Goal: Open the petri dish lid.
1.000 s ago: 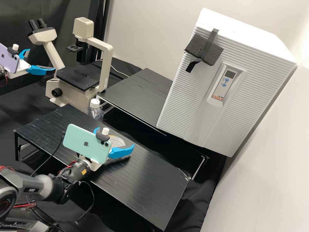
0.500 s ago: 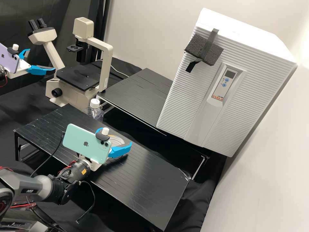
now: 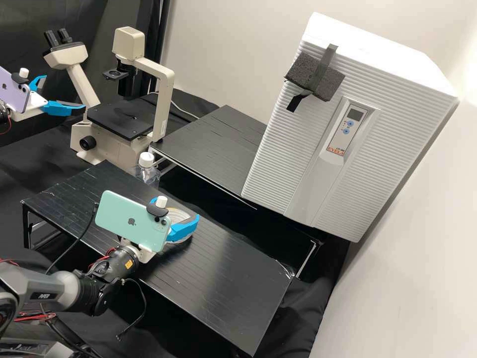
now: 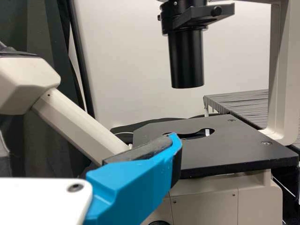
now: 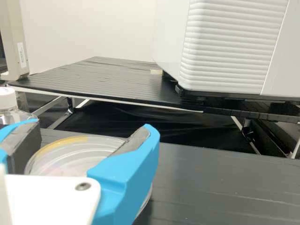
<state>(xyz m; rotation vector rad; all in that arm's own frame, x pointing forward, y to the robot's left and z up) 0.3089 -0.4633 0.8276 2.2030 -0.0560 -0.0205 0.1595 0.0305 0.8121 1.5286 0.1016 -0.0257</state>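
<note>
High view, far left: your left gripper (image 3: 64,92) hung near the microscope (image 3: 112,144), jaws apart. Next was a capped bottle (image 3: 146,172). Then your right gripper (image 3: 175,209) was at the petri dish (image 5: 70,157) on the black surface (image 3: 238,263), jaws open, one either side; you couldn't tell if they touched it. Far right, a white ribbed cabinet (image 3: 397,94) stood on the rear surface (image 3: 213,149).

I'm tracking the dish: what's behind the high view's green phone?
Part of the petri dish, between the fingers of the right end effector; the phone hides whatever's directly behind.
</note>
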